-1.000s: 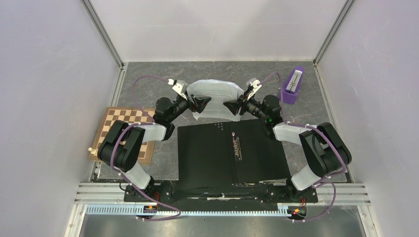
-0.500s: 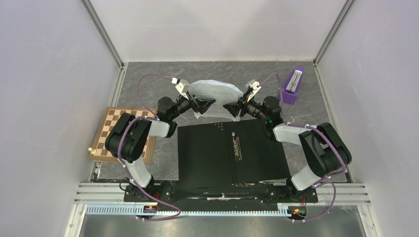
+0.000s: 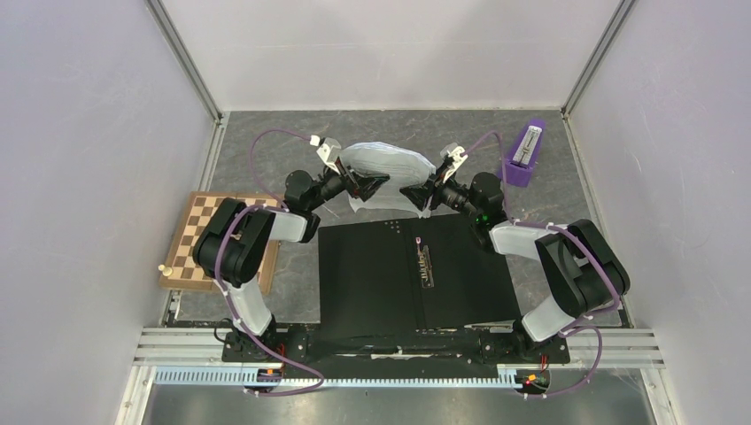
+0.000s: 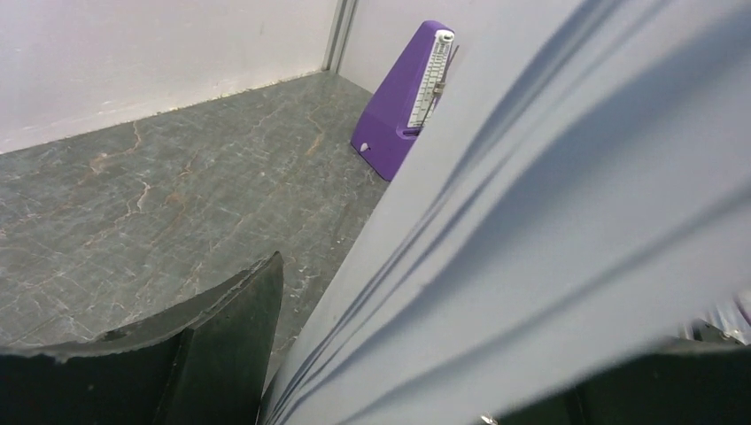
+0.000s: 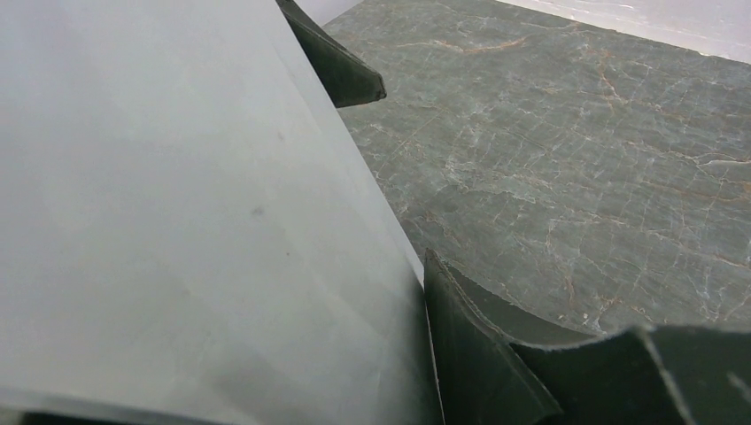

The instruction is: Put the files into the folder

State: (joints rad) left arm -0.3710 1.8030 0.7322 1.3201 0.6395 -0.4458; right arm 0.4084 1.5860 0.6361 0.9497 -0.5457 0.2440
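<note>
From above, my left fingers (image 3: 363, 184) and right fingers (image 3: 413, 192) are closed on the files (image 3: 387, 164) from either side; the bowed stack hangs near the middle of the surface's far edge, just beyond the open folder (image 3: 390, 283); I judge both sides should travel toward the near edge together and level, lest the sheets buckle. Left wrist: the sheet edges fan apart; my upper finger is hidden. Right wrist: paper covers the grip point; the folder is out of view.
</note>
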